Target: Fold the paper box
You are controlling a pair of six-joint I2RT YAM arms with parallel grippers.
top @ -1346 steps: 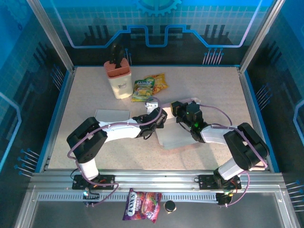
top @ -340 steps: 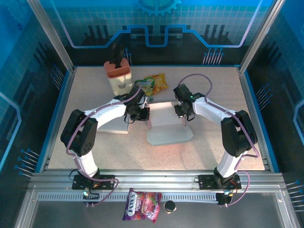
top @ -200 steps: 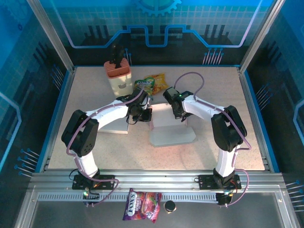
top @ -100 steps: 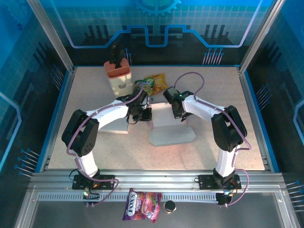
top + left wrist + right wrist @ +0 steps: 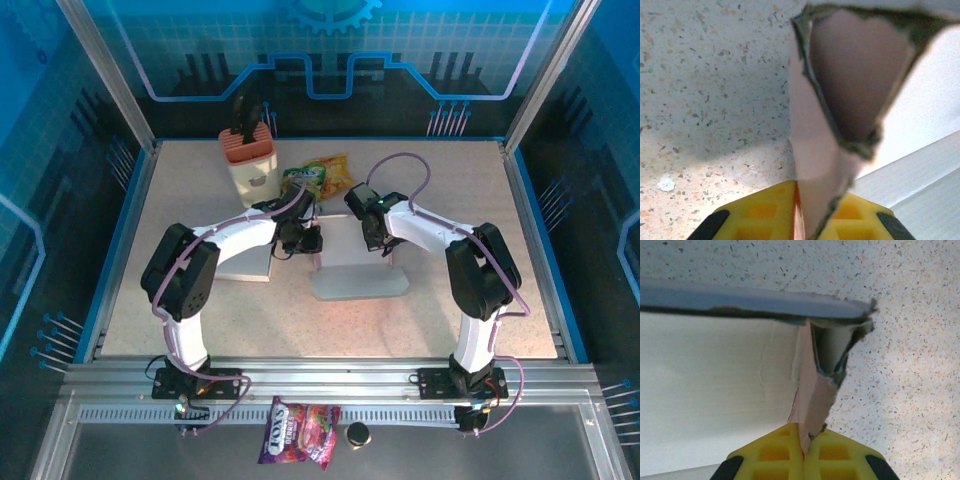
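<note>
i am a pair of arms reaching out from the near edge of a speckled table. the white paper box sits near the middle of the table, between my two wrists. its near panel lies flat on the surface and its far panel looks raised, though from above i cannot tell how steeply. my left gripper is clenched on the box's left flap. in the left wrist view my yellow fingers pinch this pinkish, ragged-edged strip of card, which stands up between them, with a white ribbed sheet of the box just beside it at lower right. my right gripper is clenched on the box's right flap. in the right wrist view the two yellow pads press together on this thin pinkish tab, and a broad white panel spreads to its left under a grey edge. a second white sheet lies flat on the table just left of the box, partly under my left arm. beyond the box, near the far wall, a cream holder with a pink top and a dark handle stands upright. green and yellow snack packets lie just beside it. a pink candy bag and a small dark round object rest on the metal frame in front of my bases.
</note>
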